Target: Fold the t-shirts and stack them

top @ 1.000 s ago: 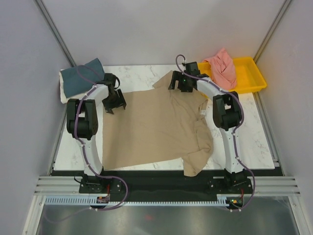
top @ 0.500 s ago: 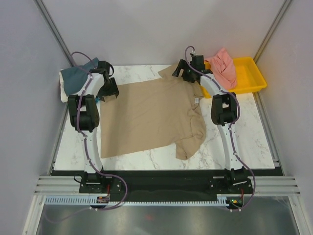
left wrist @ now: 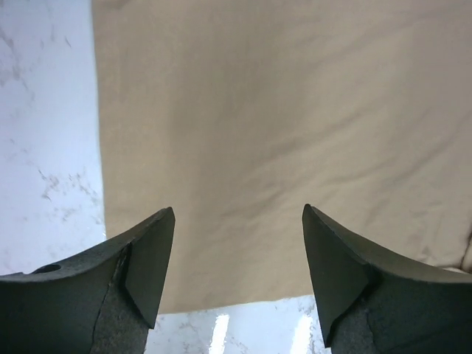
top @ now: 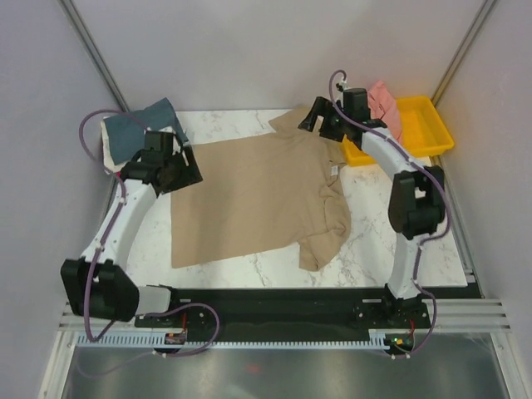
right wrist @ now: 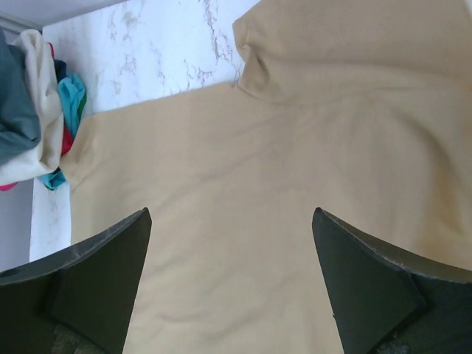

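A tan t-shirt (top: 258,195) lies spread flat on the marble table, collar toward the right, one sleeve hanging toward the front. My left gripper (top: 184,170) is open and empty above the shirt's left hem; in the left wrist view (left wrist: 237,251) the tan cloth (left wrist: 280,125) lies below the jaws. My right gripper (top: 316,116) is open and empty above the shirt's back right sleeve; in the right wrist view (right wrist: 232,258) the tan cloth (right wrist: 295,162) fills most of the frame. A salmon-pink shirt (top: 381,96) lies crumpled in the tray. Folded shirts (top: 137,133) are stacked at the back left, slate-blue on top.
A yellow plastic tray (top: 428,129) stands at the back right corner. The folded stack also shows in the right wrist view (right wrist: 33,125), with cream, teal and red edges. Grey walls close in the table on the left, right and back. Bare marble (top: 416,241) lies right of the shirt.
The tan shirt was drawn toward the back and laid flatter. Both arms have swung their elbows outward, the left gripper moving slightly forward over the hem; both grippers are off the cloth.
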